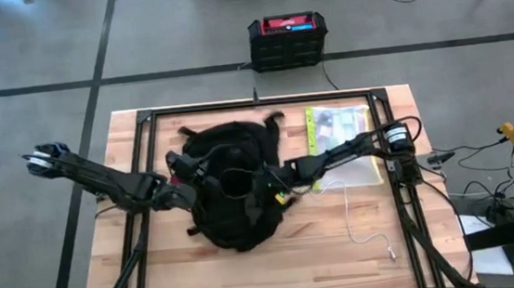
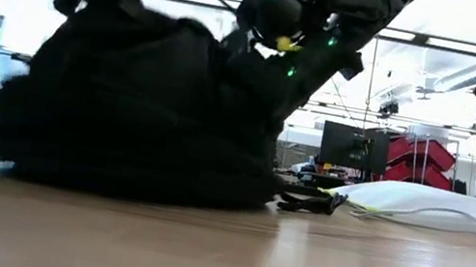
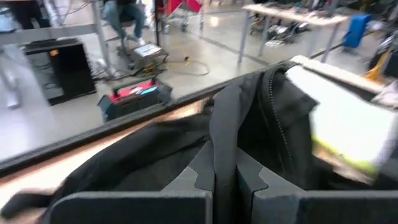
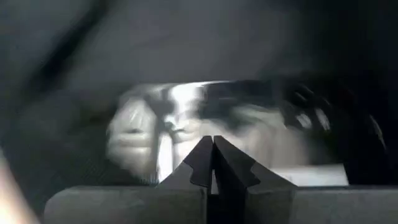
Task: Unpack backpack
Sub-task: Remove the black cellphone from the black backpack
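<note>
- Backpack [image 1: 233, 188]: soft black fabric, lying slumped near the middle of the wooden table [image 1: 340, 239], inside the black frame that rims the tabletop. The low view shows it as a dark mound resting on the wood.
- Left gripper [image 1: 185, 169]: at the backpack's left side. In the left wrist view its fingers [image 3: 205, 180] are clenched on a fold of black fabric, which rises between them.
- Right gripper [image 1: 275, 184]: at the backpack's right side, reaching into or against the fabric. In the right wrist view its fingers [image 4: 202, 162] are pressed together tip to tip, with dark fabric around them and a pale, blurred item beyond; whether anything is pinched cannot be told.
- Clear pouch [image 1: 341, 141]: flat, with a yellow-green edge, lying on the table just right of the backpack, under the right arm.
- White cable [image 1: 362, 219]: trailing across the wood, right of the backpack, near the pouch.
- Black box with a red top [image 1: 287, 39]: on the floor beyond the table's far edge.
</note>
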You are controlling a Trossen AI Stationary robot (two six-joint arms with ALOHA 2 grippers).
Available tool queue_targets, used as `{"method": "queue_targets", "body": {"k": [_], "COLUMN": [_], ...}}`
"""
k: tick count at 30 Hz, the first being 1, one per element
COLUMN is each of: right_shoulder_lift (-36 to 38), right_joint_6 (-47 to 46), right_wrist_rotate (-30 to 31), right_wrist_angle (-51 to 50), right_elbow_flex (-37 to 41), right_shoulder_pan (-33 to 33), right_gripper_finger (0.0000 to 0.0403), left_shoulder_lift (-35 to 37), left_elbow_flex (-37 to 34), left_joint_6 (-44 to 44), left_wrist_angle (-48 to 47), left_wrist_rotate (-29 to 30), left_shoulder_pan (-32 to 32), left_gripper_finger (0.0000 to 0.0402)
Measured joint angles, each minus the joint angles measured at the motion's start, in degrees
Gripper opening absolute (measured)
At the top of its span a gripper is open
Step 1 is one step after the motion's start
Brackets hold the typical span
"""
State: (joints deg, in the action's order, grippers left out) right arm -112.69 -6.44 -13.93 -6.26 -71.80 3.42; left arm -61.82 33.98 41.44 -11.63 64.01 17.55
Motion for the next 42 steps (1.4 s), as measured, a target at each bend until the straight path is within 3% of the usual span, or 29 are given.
{"method": "queue_targets", "body": {"k": [2,8,15,20,27,33,38,42], "right_shoulder_lift": [2.40,5.61,3.56,0.62,-2.48,-0.54,-1.83,-4.08], "right_joint_6": [2.76,12.29,20.31,24.15,32.13,33.58,36.09,38.36], "right_wrist_rotate": [0.50,13.58,18.11,18.54,17.04,20.14,20.17,28.79], "right_wrist_angle": [-0.17,-1.10,0.13,3.86,-4.23,-9.56,-10.65,-6.10], "right_elbow_flex": [-0.01,-0.25,-0.23,-2.74,-4.09,-3.97,-4.12,-4.01], "right_shoulder_pan": [1.65,4.35,5.53,5.48,6.83,8.77,8.85,9.10], "right_gripper_finger": [0.0000,0.0000,0.0028,0.0092,0.0167,0.0202,0.0212,0.0210], "left_shoulder_lift": [-0.96,-5.37,-16.55,-27.03,-37.02,-38.40,-38.42,-38.49], "left_elbow_flex": [-2.38,-10.34,-17.05,-17.18,-16.06,-15.90,-16.11,-16.33], "left_joint_6": [2.09,14.06,25.83,26.14,29.61,30.27,25.18,19.81], "left_wrist_angle": [0.17,0.72,11.22,23.76,30.97,31.74,35.61,38.33], "left_wrist_rotate": [0.14,-3.65,-8.20,-6.56,-3.29,-1.48,-1.50,-1.60], "left_shoulder_pan": [-0.85,-3.20,-3.17,-3.18,-3.05,-2.76,-2.64,-2.26], "left_gripper_finger": [0.0001,0.0001,0.0001,0.0001,0.0000,0.0000,0.0000,0.0000]}}
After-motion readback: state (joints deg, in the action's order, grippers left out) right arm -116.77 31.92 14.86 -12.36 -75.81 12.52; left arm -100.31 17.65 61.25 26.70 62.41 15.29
